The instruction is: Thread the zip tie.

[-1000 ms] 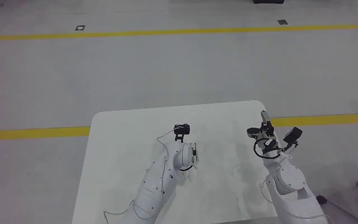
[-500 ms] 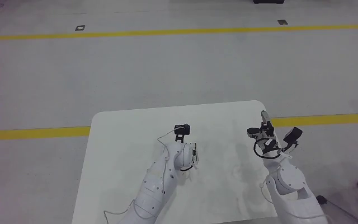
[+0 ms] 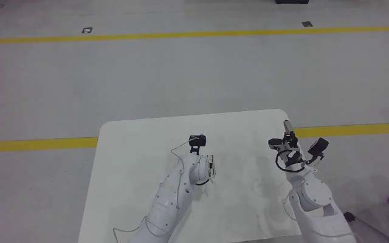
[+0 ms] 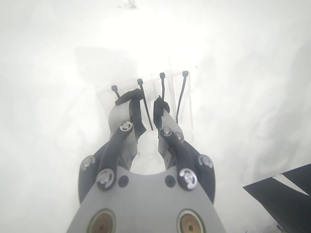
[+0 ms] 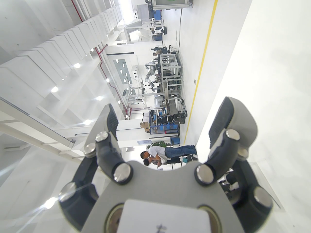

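Step in hand: pick-up. The left gripper [image 4: 143,100] is lowered over a clear plastic holder [image 4: 185,122] on the white table [image 3: 134,182]. Its jaws are nearly shut and straddle one thin black plastic zip tie [image 4: 147,112], which lies in the holder among three other black ties [image 4: 162,86]. Pad contact appears absent, though glare makes this uncertain. The right gripper [image 5: 167,110] is raised at the table's side, jaws wide apart and empty.

Next: close squarely on the strap without disturbing neighbouring ties.
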Motion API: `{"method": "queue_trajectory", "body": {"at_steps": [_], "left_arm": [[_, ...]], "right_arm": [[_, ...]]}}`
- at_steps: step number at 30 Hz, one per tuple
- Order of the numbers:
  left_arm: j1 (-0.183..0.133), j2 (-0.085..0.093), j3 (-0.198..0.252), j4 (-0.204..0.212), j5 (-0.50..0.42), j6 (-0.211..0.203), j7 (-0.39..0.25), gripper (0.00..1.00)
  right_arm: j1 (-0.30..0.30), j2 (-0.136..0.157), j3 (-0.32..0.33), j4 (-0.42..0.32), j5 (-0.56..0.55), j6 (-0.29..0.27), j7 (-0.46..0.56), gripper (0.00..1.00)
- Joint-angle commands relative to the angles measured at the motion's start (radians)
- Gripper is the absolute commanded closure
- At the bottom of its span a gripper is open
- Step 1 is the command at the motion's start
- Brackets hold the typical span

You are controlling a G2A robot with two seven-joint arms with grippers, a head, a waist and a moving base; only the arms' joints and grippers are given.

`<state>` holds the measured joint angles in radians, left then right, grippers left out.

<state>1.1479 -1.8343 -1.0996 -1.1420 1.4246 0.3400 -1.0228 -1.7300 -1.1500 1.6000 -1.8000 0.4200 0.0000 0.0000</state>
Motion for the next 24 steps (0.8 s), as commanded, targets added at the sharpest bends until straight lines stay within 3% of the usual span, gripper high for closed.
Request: {"method": "queue_trajectory", "body": {"at_steps": [1, 10, 24], "left_arm": [[-0.001, -0.001, -0.002, 0.002, 0.000, 0.000, 0.001, 0.86], [-0.004, -0.002, -0.007, 0.011, -0.011, 0.000, 0.008, 0.82], [-0.012, -0.005, -0.012, 0.033, -0.004, 0.000, 0.016, 0.85]], "right_arm": [[0.000, 0.000, 0.000, 0.000, 0.000, 0.000, 0.000, 0.00], [0.000, 0.000, 0.000, 0.000, 0.000, 0.000, 0.000, 0.00], [0.000, 0.000, 0.000, 0.000, 0.000, 0.000, 0.000, 0.00]]}}
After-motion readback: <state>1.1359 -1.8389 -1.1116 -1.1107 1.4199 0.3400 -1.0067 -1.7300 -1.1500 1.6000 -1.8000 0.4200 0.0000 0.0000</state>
